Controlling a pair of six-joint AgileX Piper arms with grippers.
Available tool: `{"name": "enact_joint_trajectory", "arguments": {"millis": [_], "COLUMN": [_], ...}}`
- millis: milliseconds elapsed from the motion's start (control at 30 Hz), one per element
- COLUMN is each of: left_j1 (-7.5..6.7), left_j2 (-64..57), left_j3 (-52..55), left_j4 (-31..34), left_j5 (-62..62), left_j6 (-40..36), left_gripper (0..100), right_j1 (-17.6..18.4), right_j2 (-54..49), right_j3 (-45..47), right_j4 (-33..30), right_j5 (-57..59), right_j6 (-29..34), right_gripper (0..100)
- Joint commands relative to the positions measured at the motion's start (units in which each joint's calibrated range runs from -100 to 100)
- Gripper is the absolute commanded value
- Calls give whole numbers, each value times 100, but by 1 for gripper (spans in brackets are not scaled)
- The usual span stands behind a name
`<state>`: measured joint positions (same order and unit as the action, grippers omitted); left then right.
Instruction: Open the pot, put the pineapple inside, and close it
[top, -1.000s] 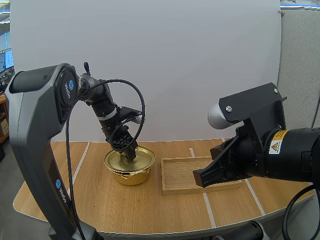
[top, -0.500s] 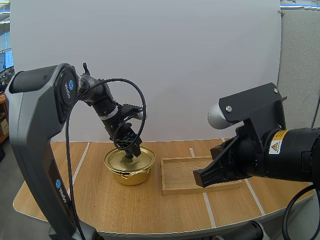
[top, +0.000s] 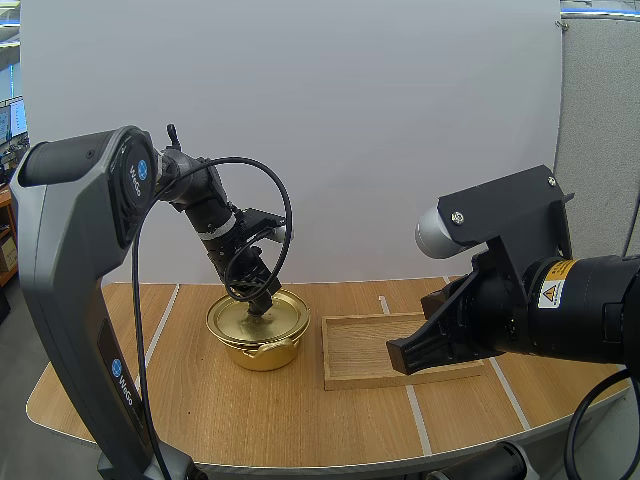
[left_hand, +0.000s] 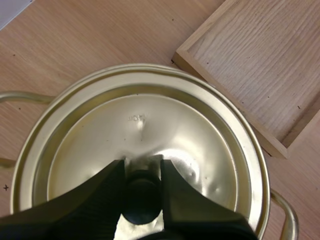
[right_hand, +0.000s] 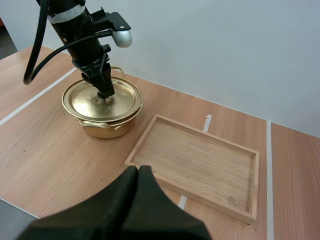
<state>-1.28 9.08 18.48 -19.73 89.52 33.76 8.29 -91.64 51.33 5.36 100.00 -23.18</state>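
Your left gripper (left_hand: 142, 166) has dropped back, jaws pinching the small black knob (left_hand: 142, 200) of the round gold metal lid (left_hand: 150, 120), right gripper (right_hand: 139, 172) jaws pressed together, so lifting looks next

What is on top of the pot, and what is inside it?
The golden lid lies on the pot, and the left gripper pinches its black knob. The lid covers the inside, so contents cannot be seen.
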Motion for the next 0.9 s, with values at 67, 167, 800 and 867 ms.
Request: {"name": "enact_joint_trajectory", "arguments": {"millis": [67,167,800,867], "left_j1": [-8,-8,-8,-8], "left_j2": [-208,-352,-106,-63], "left_j3": [13,-15,126,140], "left_j4": [76,76,-215,-226], "left_j5": [-24,-24,-458,-412], "left_j6": [-47,-47,-44,-44], "left_gripper": [0,0,0,0], "right_j1": [-23,-23,-23,-23], "right_j2": [-49,-49,-49,-49], "right_j3": [26,26,26,26], "right_j4": [-20,-20,-20,-20], "right_j5": [0,0,0,0], "right_j6": [-31,-31,-31,-31], "right_gripper": [0,0,0,0]}}
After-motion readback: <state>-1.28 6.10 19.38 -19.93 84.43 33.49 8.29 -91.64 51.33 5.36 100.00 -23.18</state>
